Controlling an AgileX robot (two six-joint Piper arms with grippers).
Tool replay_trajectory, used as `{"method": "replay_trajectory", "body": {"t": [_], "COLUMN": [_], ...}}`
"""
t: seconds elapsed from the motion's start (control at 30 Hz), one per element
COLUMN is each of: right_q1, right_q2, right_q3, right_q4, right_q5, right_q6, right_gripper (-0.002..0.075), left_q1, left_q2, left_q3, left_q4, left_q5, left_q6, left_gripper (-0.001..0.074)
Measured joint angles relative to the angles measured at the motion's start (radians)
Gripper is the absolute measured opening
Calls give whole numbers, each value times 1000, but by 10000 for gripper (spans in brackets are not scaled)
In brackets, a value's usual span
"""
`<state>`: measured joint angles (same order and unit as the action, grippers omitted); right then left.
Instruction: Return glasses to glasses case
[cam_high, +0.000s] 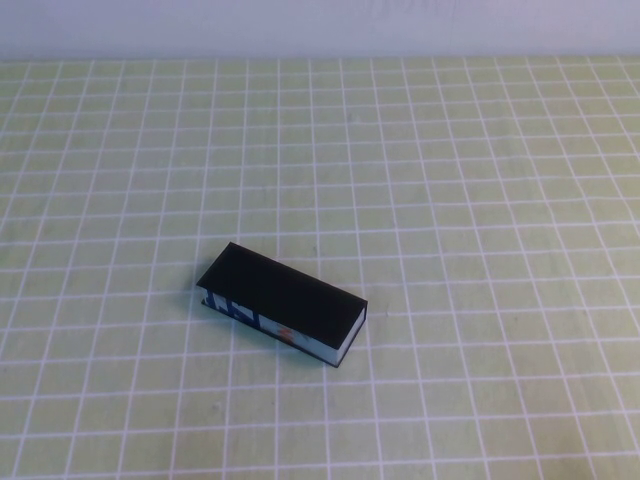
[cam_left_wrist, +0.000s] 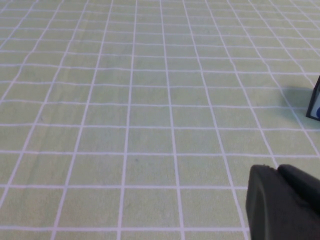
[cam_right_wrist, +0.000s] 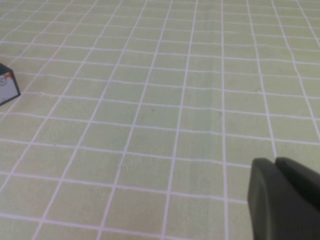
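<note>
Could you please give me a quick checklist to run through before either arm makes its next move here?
1. Glasses case lid shut: ok.
2. Case lying flat on the checked cloth: ok.
3. Glasses out of sight on the cloth: ok; inside the case: cannot tell.
4. Left gripper away from the case: ok, only the case's corner shows at its view's edge.
5. Right gripper away from the case: ok.
6. Either gripper open: no.

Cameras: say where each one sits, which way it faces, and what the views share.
High view: raised on the robot's side, angled down at the closed glasses case; no arm shows.
Left wrist view: low over the cloth; left gripper at the corner.
Right wrist view: likewise; right gripper at the corner.
All three show the case; no glasses appear.
</note>
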<state>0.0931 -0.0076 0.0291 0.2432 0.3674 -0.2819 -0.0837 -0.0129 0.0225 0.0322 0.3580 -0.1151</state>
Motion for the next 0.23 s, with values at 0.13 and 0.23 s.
{"method": "replay_trajectory", "body": {"t": [0.13,0.23], "right_q1": [-2,-2], "right_q2": [0,0], "right_q3": [0,0], "right_q4": [0,0], "right_q5": [0,-1], "right_q6": [2,4], "right_gripper": [-18,-18], "left_q1": [0,0], "left_q2": [0,0], "left_q3": [0,0], "left_q4": [0,0], "left_q5": [0,0], "left_q6": [0,0], "left_gripper": [-3,-3]}}
